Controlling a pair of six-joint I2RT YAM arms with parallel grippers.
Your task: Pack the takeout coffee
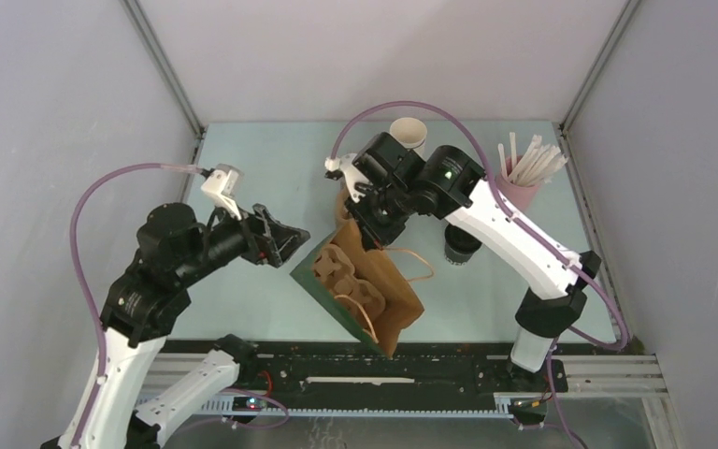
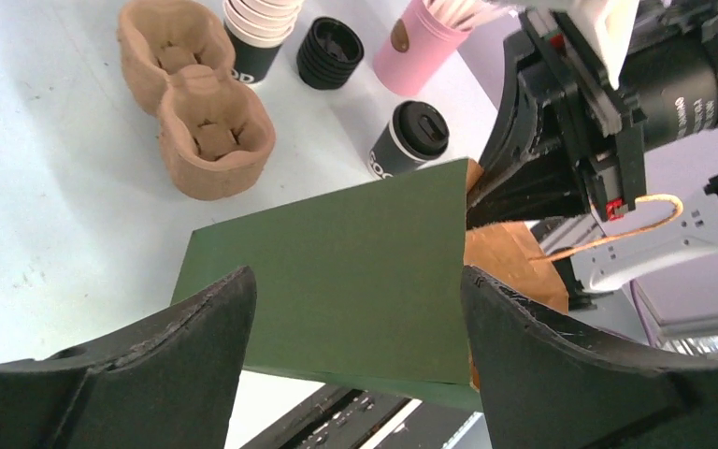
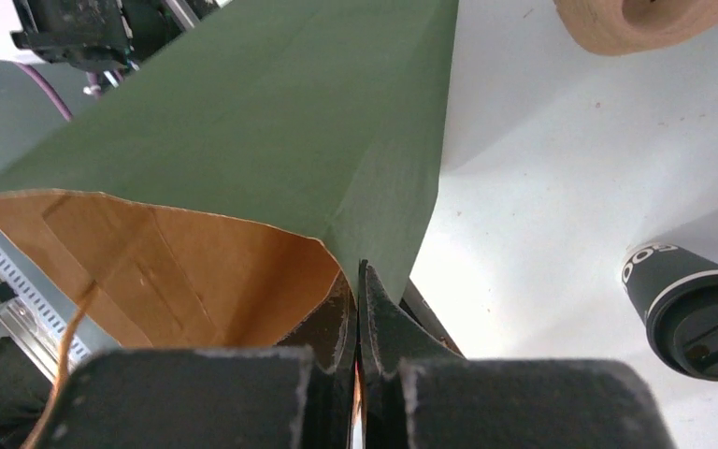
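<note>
As we judge, right pincer (image 3: 360, 285): pinching bag (image 3: 271, 122) rim.
Left pincer (image 2: 355, 276): agape.
Risk: rim slips, bag shuts before coffee (image 3: 701, 318).

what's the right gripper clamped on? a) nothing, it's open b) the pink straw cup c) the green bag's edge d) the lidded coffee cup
c: the right wrist view shows the right gripper shut on the green bag at its edge, with the takeout coffee standing apart.

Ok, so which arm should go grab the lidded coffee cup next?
Left, probably. The right pincer is shut on the green bag, holding it open, while the left pincer hangs open and empty beside it. The coffee cup stands nearer the right arm, though.
</note>
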